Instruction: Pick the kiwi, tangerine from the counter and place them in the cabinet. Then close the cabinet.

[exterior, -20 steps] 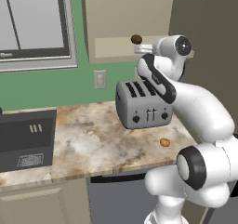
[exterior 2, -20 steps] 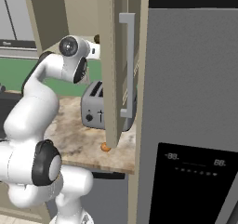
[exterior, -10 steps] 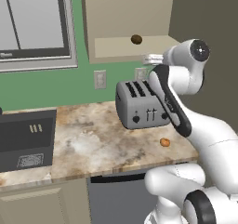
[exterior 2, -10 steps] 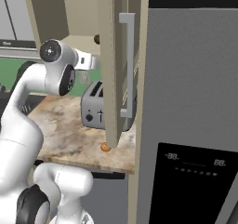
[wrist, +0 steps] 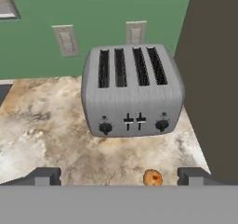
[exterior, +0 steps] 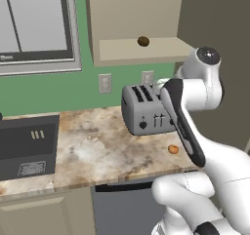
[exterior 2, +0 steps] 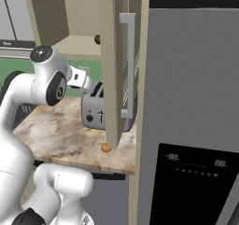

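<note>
The gripper [wrist: 119, 174] hangs above the counter [wrist: 42, 125] with its two dark fingertips [wrist: 44, 175] spread wide and nothing between them. In the hand view the tips stand far apart at the bottom of the picture, one at each side.

Closest to the hand, just below it and a little toward its right fingertip, the tangerine [wrist: 152, 177] lies on the stone near the counter's front edge. It touches neither finger. From the left base camera the tangerine [exterior: 173, 149] sits in front of the toaster's right corner, and from the right base camera the tangerine [exterior 2: 106, 148] shows beside the lower end of the open door [exterior 2: 112, 65].

Next beyond the fruit stands the toaster [wrist: 132, 90], a grey four-slot one with two knobs on its near face, straight ahead of the hand. The hand sits near the toaster [exterior: 146, 109] at about its top.

Behind the toaster the green wall [wrist: 93, 28] carries two outlets [wrist: 66, 40].

Farthest off, above and ahead of the hand, the cabinet [exterior: 141, 48] is open, and the kiwi [exterior: 143, 41] rests on its shelf toward the middle. The kiwi [exterior 2: 97, 39] peeks out from behind the door's edge in the right base view. The door's bar handle [exterior 2: 128, 65] faces that camera.
</note>
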